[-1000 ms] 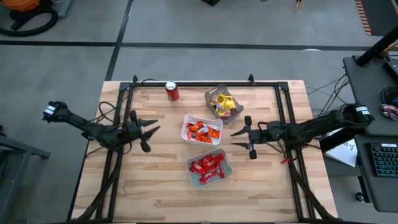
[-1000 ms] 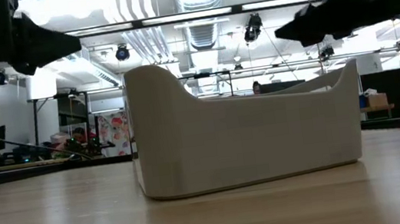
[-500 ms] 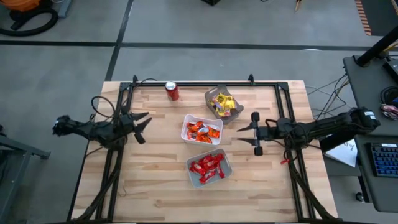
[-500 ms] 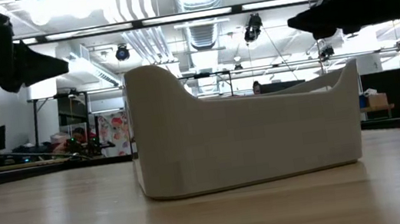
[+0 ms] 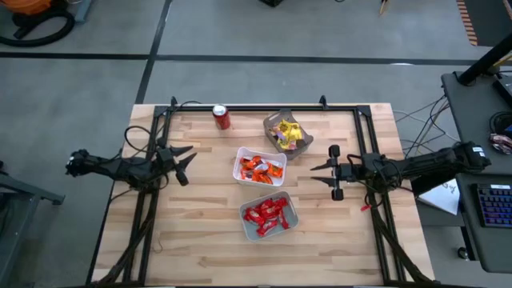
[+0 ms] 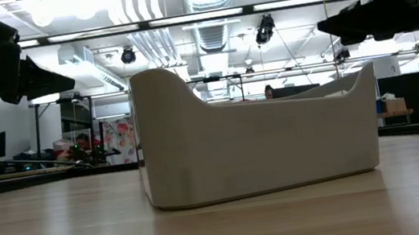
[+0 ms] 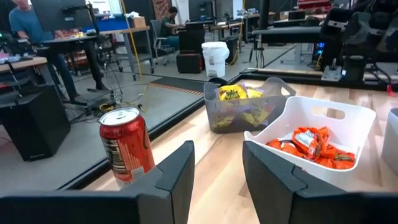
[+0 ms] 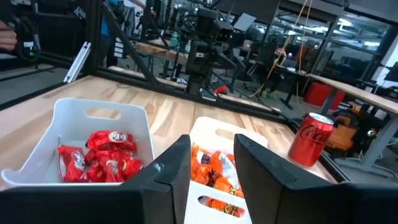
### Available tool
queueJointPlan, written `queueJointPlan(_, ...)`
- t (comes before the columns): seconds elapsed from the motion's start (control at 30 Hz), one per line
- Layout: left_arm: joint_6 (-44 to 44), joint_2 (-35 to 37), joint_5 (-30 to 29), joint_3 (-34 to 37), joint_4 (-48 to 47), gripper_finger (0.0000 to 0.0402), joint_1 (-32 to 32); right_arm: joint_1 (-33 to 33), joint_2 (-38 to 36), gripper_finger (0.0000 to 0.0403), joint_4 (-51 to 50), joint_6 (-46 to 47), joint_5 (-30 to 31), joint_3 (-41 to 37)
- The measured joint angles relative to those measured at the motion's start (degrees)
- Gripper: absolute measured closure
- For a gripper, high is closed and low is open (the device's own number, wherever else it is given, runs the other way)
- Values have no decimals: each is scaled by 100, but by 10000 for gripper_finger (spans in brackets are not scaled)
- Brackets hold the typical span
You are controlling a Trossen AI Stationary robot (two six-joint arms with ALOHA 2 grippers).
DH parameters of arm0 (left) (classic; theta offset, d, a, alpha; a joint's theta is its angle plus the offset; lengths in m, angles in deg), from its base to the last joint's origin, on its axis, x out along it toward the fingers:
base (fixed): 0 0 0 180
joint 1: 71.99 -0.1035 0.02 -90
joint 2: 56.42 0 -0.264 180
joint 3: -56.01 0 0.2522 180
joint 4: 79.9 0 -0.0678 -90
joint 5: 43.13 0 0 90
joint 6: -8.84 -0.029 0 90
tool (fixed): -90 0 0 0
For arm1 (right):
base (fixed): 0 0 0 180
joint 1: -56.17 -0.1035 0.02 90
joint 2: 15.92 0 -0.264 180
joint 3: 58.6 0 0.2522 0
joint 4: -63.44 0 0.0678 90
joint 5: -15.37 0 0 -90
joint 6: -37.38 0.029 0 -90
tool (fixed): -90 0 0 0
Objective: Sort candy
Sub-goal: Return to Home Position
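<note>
Both my arms have pulled back from the middle tray (image 5: pixel 237 166). My left gripper (image 5: pixel 188 162) is out to its left and my right gripper (image 5: pixel 314 173) out to its right, both a bit open, holding nothing. Orange candy (image 5: pixel 261 168) lies in it, with red and yellow in the trays beside it, so I think sorting is done

Past the left gripper (image 7: pixel 217 163), fingers apart, over the wooden table (image 7: pixel 379 99).
Upright red soda can (image 7: pixel 126 146) near the table edge; farther on, gray bin (image 7: pixel 219 115) of yellow candy (image 7: pixel 239 94) just beside white tray (image 7: pixel 323 115) of orange candy (image 7: pixel 311 142).
</note>
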Motion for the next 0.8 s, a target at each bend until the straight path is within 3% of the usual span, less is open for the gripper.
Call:
queueJointPlan(0.37, 167, -189, 0, 2, 0, 281, 0, 0, -91, 331, -16, 352, 168, -51)
queueJointPlan(0.8, 167, -240, 0, 9, 32, 281, 0, 0, 22, 319, -53, 570, 162, -49)
